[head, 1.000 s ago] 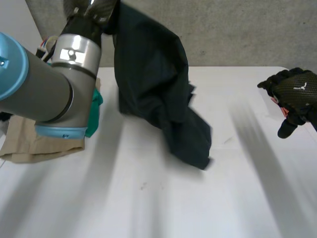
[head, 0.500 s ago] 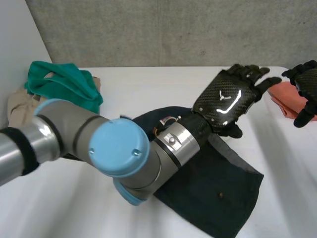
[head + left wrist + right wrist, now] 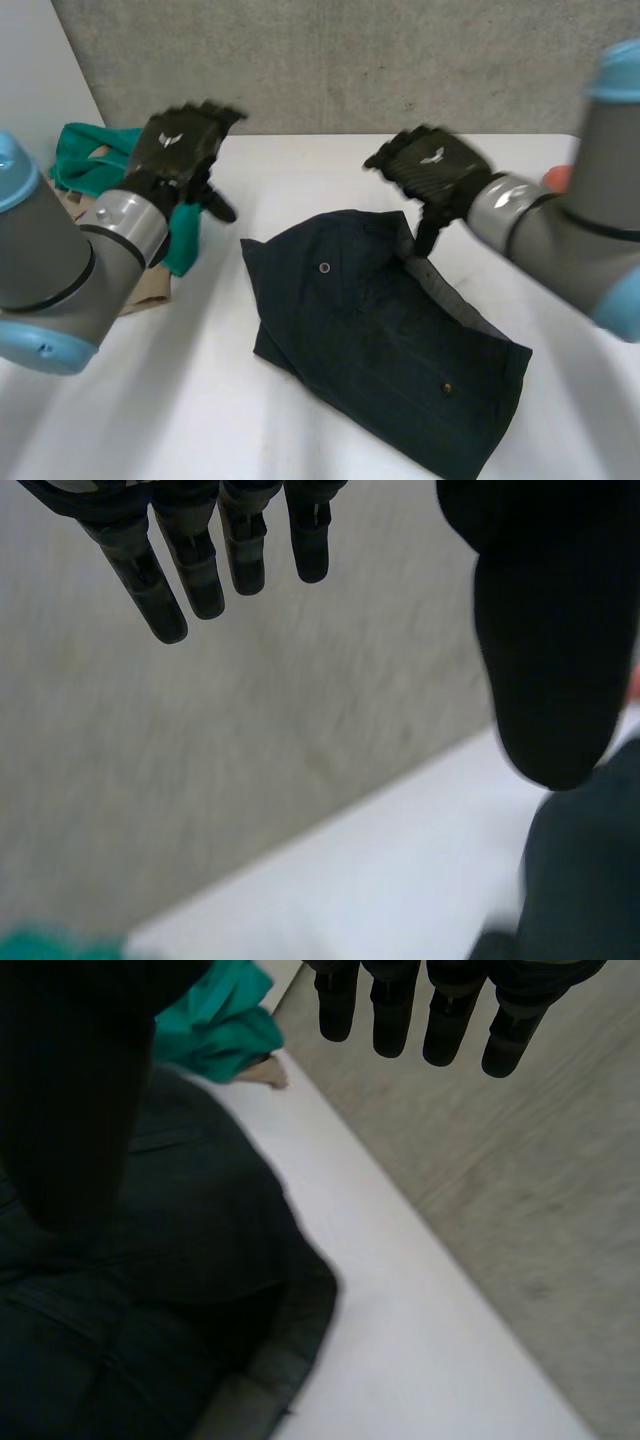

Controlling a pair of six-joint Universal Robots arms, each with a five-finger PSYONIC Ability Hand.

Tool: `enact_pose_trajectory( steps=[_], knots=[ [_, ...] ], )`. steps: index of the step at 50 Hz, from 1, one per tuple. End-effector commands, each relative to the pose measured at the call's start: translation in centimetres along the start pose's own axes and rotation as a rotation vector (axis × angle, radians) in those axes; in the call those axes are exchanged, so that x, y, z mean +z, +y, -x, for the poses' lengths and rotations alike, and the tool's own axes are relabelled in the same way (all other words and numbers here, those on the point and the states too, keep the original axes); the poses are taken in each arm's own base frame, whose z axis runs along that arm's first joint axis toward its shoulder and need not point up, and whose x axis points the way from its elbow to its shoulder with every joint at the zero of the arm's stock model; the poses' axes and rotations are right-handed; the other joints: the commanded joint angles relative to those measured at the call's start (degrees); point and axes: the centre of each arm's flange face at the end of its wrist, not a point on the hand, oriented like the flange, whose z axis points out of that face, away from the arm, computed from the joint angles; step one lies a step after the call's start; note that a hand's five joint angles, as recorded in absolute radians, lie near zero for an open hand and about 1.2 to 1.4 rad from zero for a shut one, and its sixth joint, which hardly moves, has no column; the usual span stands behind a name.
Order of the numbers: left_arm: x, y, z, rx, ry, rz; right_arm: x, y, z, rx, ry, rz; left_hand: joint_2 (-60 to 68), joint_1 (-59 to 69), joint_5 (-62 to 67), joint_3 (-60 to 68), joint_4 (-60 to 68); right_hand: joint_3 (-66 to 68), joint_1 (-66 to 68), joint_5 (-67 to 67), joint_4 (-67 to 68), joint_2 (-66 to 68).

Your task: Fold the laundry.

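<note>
A dark blue cloth lies rumpled in the middle of the white bench. No robot hand holds it. The left robot hand is up in the air at the far left, over a green cloth that sits on a tan cloth. Its fingers are straight and apart from the thumb. The right robot hand hangs over the far edge of the dark blue cloth, fingers straight, thumb pointing down, holding nothing. An orange cloth peeks out at the far right.
</note>
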Motion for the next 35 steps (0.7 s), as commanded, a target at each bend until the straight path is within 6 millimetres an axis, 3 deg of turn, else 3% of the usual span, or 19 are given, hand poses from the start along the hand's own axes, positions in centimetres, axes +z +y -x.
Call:
enact_pose_trajectory(
  steps=[1,5,8,10,12,13,14,19,20,22,27,31,35],
  knots=[
    [3.4,6.9,4.9,0.091,-0.080,0.196,5.8,3.1,3.0,0.153,-0.019,0.051,-1.30,-0.04,-0.52,-1.52,-0.94,2.26,1.47,1.73,2.25,2.55],
    [3.9,8.1,5.4,0.093,-0.051,0.225,8.7,4.8,3.6,0.247,-0.006,0.038,-1.30,-0.04,-0.52,-1.52,-0.95,12.16,11.36,11.62,12.15,12.45],
    [3.9,8.2,5.4,0.079,-0.021,0.223,9.9,5.6,4.1,0.298,-0.005,0.036,-1.30,-0.04,-0.52,-1.52,-0.95,15.38,14.59,14.84,15.37,15.67],
    [3.8,8.5,5.0,0.073,0.007,0.225,10.5,5.9,4.3,0.331,-0.006,0.032,-2.13,-0.88,-1.36,-2.36,-1.78,25.44,24.64,24.90,25.43,25.72],
    [3.8,8.6,4.8,0.073,0.024,0.223,10.5,5.8,4.3,0.335,-0.005,0.028,-2.14,-0.88,-1.36,-2.36,-1.79,41.37,40.58,40.84,41.37,41.66],
    [3.8,8.7,4.7,0.073,0.033,0.224,10.3,5.3,4.1,0.333,-0.001,0.018,-2.31,-1.05,-1.53,-2.53,-1.95,59.95,59.15,59.41,59.94,60.23],
    [3.8,8.7,4.6,0.074,0.040,0.225,10.1,4.9,3.9,0.331,0.002,0.012,-2.31,-1.05,-1.53,-2.53,-1.96,67.90,67.11,67.37,67.89,68.19],
    [4.3,10.1,4.2,0.068,0.074,0.236,5.8,0.0,2.2,0.282,0.011,-0.066,-3.48,-2.22,-2.71,-3.71,-3.13,67.98,67.19,67.45,67.97,68.27],
    [4.6,10.5,3.8,0.068,0.091,0.232,4.1,-1.2,2.0,0.241,0.013,-0.082,-3.99,-2.73,-3.21,-4.21,-3.63,67.98,67.19,67.45,67.97,68.27],
    [4.9,10.6,3.5,0.068,0.106,0.222,2.4,-2.0,1.9,0.183,0.013,-0.089,-3.99,-2.73,-3.21,-4.21,-3.64,67.98,67.19,67.45,67.97,68.27],
    [5.6,10.9,1.7,0.069,0.180,0.176,-0.7,-2.6,2.4,0.064,-0.006,-0.071,-3.99,-2.73,-3.21,-4.21,-3.64,67.98,67.19,67.45,67.97,68.27],
    [5.5,10.4,-1.0,0.057,0.268,0.136,-2.3,-1.8,3.2,0.040,-0.039,-0.012,-3.99,-2.73,-3.21,-4.21,-3.64,67.98,67.19,67.45,67.97,68.27],
    [4.8,10.0,-3.6,0.025,0.345,0.126,-4.9,-2.7,3.4,0.038,-0.060,-0.001,-3.65,-2.39,-2.88,-3.88,-3.30,67.98,67.19,67.45,67.97,68.27]
  ],
)
